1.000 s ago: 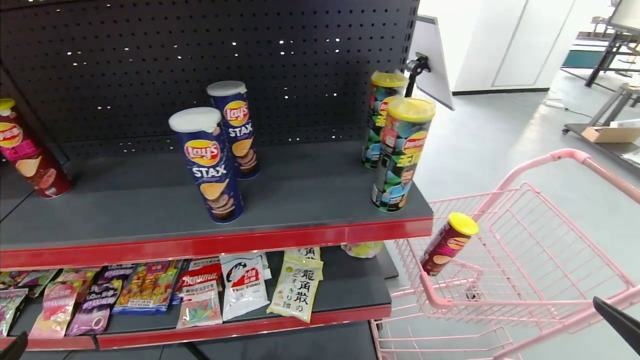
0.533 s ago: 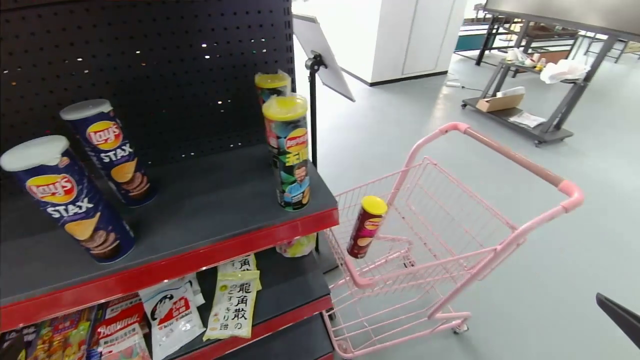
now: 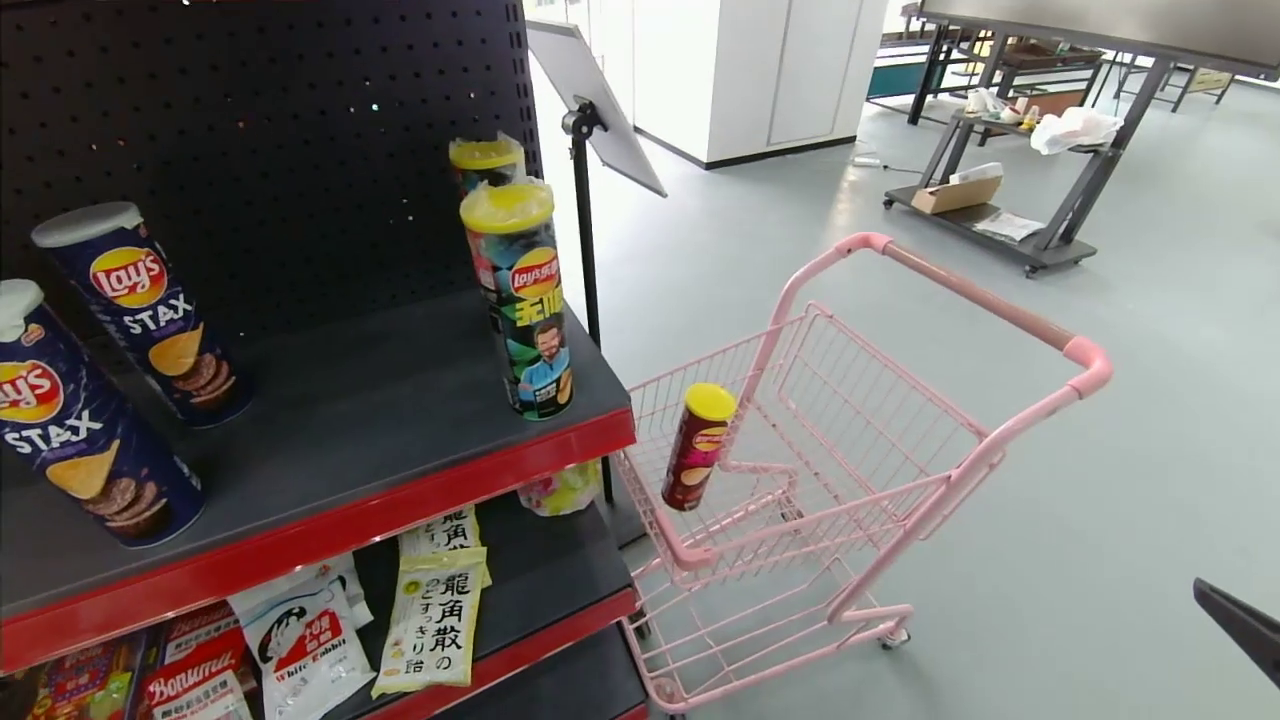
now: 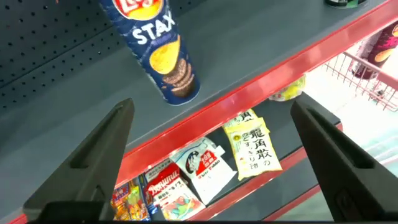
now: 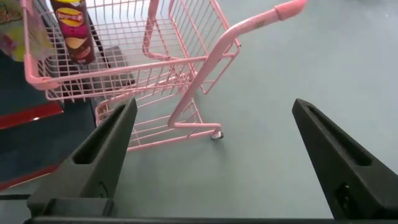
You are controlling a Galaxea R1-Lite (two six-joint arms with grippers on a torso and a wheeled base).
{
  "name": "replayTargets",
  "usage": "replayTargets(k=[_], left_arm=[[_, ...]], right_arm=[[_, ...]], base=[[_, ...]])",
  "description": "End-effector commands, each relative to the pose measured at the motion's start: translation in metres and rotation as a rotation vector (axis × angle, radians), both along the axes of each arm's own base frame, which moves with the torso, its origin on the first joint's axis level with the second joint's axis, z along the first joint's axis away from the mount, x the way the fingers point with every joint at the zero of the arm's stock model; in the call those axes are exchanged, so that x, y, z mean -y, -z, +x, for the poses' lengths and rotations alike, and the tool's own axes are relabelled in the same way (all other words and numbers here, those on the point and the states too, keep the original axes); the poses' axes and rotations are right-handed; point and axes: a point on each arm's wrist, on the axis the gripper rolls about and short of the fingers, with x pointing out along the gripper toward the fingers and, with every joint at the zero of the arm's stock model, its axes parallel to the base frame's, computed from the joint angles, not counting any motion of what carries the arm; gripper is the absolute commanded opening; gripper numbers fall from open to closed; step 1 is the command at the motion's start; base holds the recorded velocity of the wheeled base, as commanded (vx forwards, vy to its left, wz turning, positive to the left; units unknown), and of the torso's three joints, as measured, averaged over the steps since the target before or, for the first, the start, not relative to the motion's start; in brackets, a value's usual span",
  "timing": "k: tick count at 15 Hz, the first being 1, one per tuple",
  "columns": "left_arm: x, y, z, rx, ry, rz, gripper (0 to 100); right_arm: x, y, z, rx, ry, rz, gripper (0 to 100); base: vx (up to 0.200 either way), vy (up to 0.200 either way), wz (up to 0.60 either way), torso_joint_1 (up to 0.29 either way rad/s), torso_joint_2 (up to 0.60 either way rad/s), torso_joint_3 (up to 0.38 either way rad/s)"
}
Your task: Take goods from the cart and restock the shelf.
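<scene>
In the cart (image 3: 985, 455), in the shelf-side corner of the top basket, there is one maroon can (image 3: 700, 445). It stands on its base with the yellow lid up, leaning a little so the lid end tips away from the shelf (image 3: 330, 530). The long axis is close to vertical, so the body offers its round side to a horizontal pinch. The right gripper (image 5: 214, 102) hangs over the floor on the cart's handle side, fingers spread wide, nothing between them. From it the can lies ahead and toward the robot's left, on the far side of the basket, with the handle (image 3: 960, 285) and the wire wall in between. The left gripper (image 4: 211, 102) also gapes empty, but it faces the shelf front. A blue can (image 4: 158, 50) stands above the red lip and snack bags (image 4: 252, 149) lie on the level below, with the cart at the edge of that view. Judgement: the right arm is the one aimed at the cart, so it looks the better pick, though these views can't settle which arm is truly nearer the can. Either way the approach likely has to come over the rim from above, not through the wire, then close across the can's body below the lid.
</scene>
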Motion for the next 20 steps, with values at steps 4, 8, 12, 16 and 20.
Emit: replayTargets(k=[4, 8, 12, 16, 20], left_arm=[[0.0, -0.001, 0.0, 0.003, -0.001, -0.001, 100], [0.0, -0.002, 0.0, 0.003, -0.001, 0.001, 100], [0.0, -0.002, 0.0, 0.003, 0.001, 0.013, 100], [0.0, -0.002, 0.001, -0.004, 0.002, 0.027, 100], [0.001, -0.003, 0.001, -0.003, 0.047, 0.019, 100]], right_arm=[[0.001, 0.003, 0.01, -0.057, -0.011, 0.009, 100], [0.004, 0.004, 0.021, -0.101, -0.015, 0.011, 100], [0.001, 0.005, 0.031, -0.139, -0.057, 0.012, 100], [0.007, -0.001, 0.077, -0.197, -0.06, 0.019, 100], [-0.031, -0.023, 0.151, -0.085, -0.227, 0.161, 100]], base=[[0.0, 0.0, 0.0, -0.144, 0.36, 0.206], [0.0, 0.0, 0.0, -0.16, 0.39, 0.239], [0.0, 0.0, 0.0, -0.205, 0.52, 0.32], [0.0, 0.0, 0.0, -0.144, 0.4, 0.251], [0.0, 0.0, 0.0, -0.012, 0.04, 0.03]])
